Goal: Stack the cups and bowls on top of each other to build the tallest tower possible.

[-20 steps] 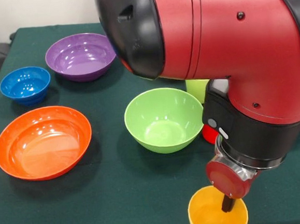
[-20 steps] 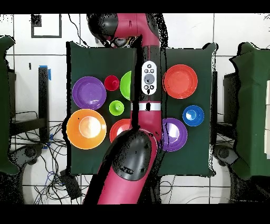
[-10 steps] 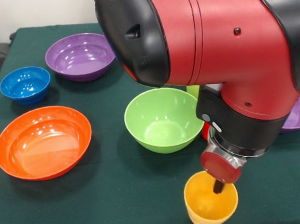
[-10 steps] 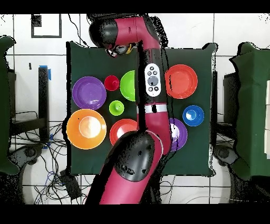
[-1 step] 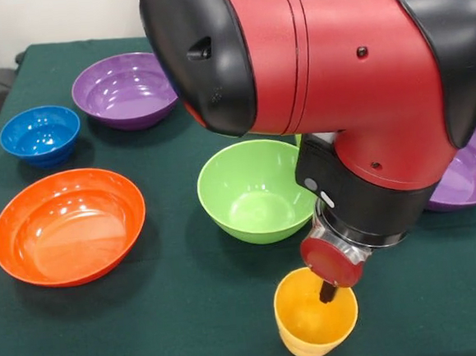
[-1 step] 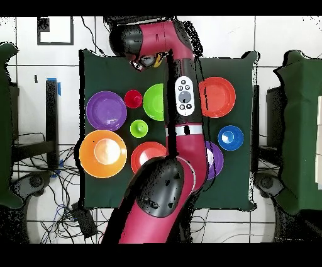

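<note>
Your gripper (image 5: 329, 290) sits low at the near edge of the table (image 5: 191, 314), one dark finger dipped inside the yellow cup (image 5: 315, 316); the cup tilts, and the jaws are clenched on its rim. Green bowl (image 5: 255, 191) lies just behind the cup. Orange bowl (image 5: 67, 227) near left, blue bowl (image 5: 40, 134) and purple bowl (image 5: 126, 89) far left, a second purple bowl (image 5: 469, 178) at right, partly hidden by the arm (image 5: 337, 71). Overhead: red cup (image 6: 133, 99) beside the green bowl, small green cup (image 6: 139, 128) mid-table. Nothing stacked yet.
</note>
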You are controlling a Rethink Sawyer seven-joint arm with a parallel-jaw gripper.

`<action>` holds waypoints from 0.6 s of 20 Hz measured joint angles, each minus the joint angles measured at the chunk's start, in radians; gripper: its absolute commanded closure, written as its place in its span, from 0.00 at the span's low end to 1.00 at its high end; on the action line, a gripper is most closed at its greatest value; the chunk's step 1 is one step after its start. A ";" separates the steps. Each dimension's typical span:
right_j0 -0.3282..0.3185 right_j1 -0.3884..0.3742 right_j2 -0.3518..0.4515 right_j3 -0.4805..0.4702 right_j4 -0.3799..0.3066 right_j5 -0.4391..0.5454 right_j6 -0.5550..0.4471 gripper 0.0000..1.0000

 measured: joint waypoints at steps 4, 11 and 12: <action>0.002 0.001 0.000 -0.010 0.000 0.000 0.000 1.00; 0.000 0.000 -0.024 -0.010 0.012 0.000 0.000 1.00; -0.002 -0.001 -0.029 -0.008 0.016 -0.001 0.000 1.00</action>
